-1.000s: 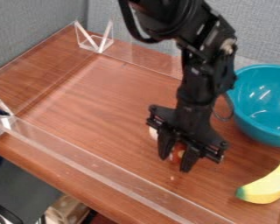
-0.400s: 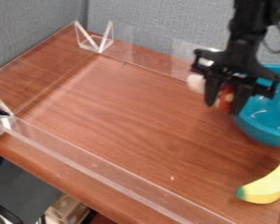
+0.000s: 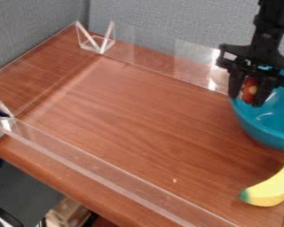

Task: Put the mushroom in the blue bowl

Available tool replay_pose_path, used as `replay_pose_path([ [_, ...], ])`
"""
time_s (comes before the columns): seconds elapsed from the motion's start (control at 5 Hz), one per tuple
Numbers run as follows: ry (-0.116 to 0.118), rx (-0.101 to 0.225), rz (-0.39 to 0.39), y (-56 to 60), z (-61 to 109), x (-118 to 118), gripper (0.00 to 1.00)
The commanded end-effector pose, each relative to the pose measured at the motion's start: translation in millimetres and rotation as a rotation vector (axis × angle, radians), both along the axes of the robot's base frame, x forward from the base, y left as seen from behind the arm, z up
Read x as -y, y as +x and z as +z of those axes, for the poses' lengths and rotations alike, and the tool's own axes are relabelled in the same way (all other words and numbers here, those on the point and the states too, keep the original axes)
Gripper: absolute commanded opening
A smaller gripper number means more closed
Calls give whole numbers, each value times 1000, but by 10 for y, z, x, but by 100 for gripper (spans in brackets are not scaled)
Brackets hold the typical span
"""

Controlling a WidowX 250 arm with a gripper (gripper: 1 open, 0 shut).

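Bench (image 3: 121,124) of reddish-brown wood, with white angular frame (image 3: 96,38) at the far left corner. Toward the right, end effector (image 3: 248,96) pointing downward, closed on mushroom (image 3: 248,88), reddish between the fingers. Mushroom seen against the left side of blue bowl (image 3: 270,122); exact height above it impossible to tell. Nearer, yellow banana (image 3: 269,184) lying at the right edge of view.

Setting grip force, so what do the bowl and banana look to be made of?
Blue bowl: looks like smooth, glossy plastic; bright highlights on the inside wall.
Banana: probably molded plastic or foam, fairly matte; even yellow with a green tip. Could be painted; the view leaves that open.
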State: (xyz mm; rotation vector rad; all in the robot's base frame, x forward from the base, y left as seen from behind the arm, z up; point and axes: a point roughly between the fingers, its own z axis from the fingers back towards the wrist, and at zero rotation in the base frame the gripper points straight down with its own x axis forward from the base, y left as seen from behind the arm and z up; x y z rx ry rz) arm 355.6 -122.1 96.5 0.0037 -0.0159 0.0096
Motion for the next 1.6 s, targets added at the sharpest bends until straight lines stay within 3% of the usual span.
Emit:
replay_pose_path([
  [0.0,-22,63,44,140,189,-101,0],
  [0.6,-35,76,83,278,142,-190,0],
  [1.0,-49,87,104,510,-28,-179,0],
  [1.2,-56,108,98,521,75,-142,0],
  [1.4,-58,112,98,546,62,-119,100],
])
